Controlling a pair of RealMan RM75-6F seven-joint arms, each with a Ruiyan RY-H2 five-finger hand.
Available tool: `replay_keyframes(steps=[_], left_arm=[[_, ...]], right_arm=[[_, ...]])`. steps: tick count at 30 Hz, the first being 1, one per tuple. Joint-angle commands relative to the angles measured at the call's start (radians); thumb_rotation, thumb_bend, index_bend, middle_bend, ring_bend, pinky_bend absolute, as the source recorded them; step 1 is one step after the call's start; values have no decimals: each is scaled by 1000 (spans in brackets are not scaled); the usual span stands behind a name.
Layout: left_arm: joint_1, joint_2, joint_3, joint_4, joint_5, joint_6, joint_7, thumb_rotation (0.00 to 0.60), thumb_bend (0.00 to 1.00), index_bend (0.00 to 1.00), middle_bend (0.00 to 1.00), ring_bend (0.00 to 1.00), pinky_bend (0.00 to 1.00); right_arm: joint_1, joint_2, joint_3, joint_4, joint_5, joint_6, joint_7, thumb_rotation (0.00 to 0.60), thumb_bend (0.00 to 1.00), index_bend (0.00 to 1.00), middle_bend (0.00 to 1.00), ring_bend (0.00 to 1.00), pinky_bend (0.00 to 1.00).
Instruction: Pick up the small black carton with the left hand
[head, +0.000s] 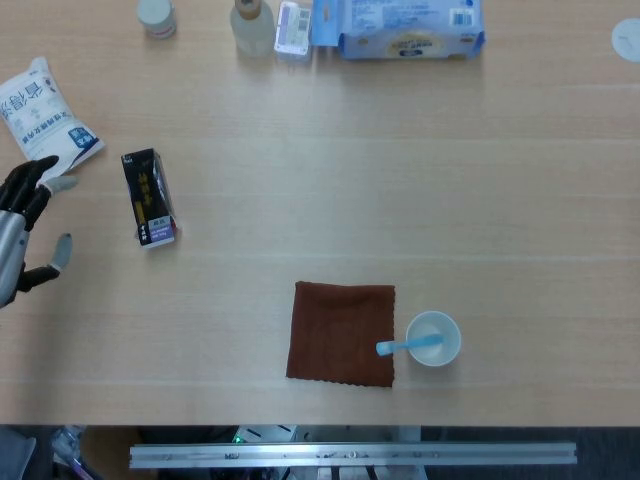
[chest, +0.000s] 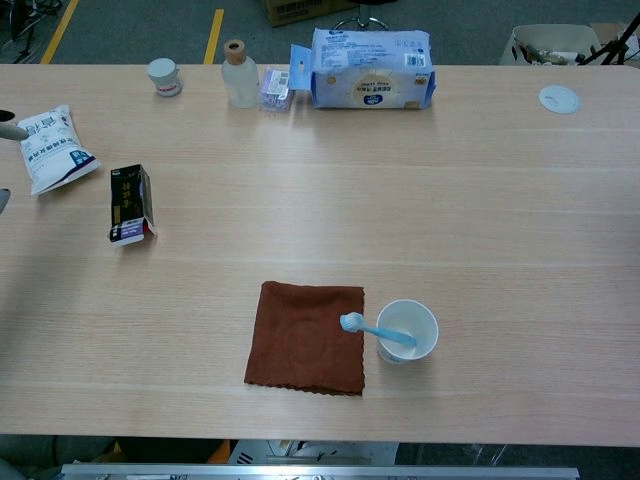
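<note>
The small black carton (head: 148, 197) lies flat on the wooden table at the left, also seen in the chest view as the black carton (chest: 129, 204). My left hand (head: 27, 226) enters from the left edge, fingers spread, holding nothing, a short way left of the carton and apart from it. In the chest view only the fingertips (chest: 10, 131) of that hand show at the left edge. My right hand is in neither view.
A white snack bag (head: 42, 118) lies just above the left hand. A brown cloth (head: 342, 333) and a white cup (head: 434, 339) with a blue toothbrush sit at the front middle. A jar, a bottle and a blue wipes pack (head: 396, 27) line the far edge.
</note>
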Motion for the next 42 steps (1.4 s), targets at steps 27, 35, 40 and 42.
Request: replay_keyframes(steps=[27,35,40,42], left_arm=[[-149,-226,-9,318,24,-107,109,600,200,0,0,0,8],[-157,-282,-1,424,23,-98,90,600,195,0,0,0,0],[-164,-316,7,500,31,-86,115,600,185,0,0,0,0],[-167,-327,10,519,29,-92,113,600,174,0,0,0,0]], right_arm=[[-2,13,8,14,10,17,29,600,191,104,121,88,183],[-2,11,5,20,12,13,31,600,191,104,121,88,184],[0,6,2,21,12,8,29,600,191,104,121,88,183],[0,5,1,21,10,7,27,600,191,104,121,88,183]])
